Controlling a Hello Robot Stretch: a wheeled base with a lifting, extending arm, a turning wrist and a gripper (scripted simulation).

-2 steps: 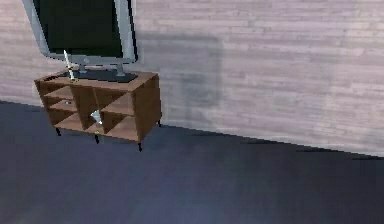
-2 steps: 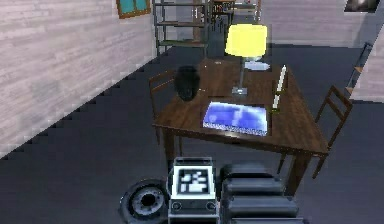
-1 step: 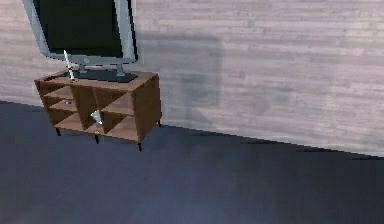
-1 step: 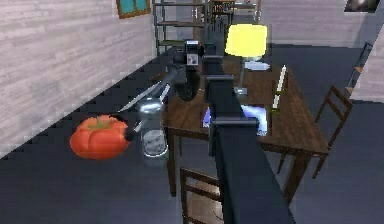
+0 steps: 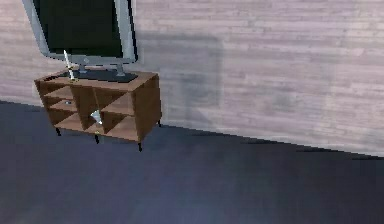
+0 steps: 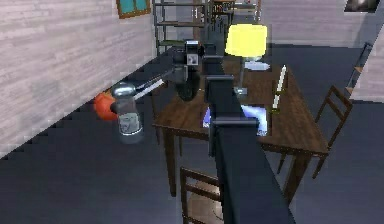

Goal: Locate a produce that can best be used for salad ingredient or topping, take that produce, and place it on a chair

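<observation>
A television (image 5: pixel 80 28) on a wooden stand (image 5: pixel 146 104), yellow lamp (image 6: pixel 246 40) on table (image 6: pixel 296 122).

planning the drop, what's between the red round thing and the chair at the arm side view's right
Arm side view: the wooden table, with the arm across it and a blue-white flat thing on it, before the chair.

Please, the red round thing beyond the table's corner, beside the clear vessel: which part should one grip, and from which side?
Across its widest middle: the red round thing is ball-shaped, with no handle I can make out. Probably come from the table side, jaws on either flank, passing above the clear vessel close at its lower right.
</observation>
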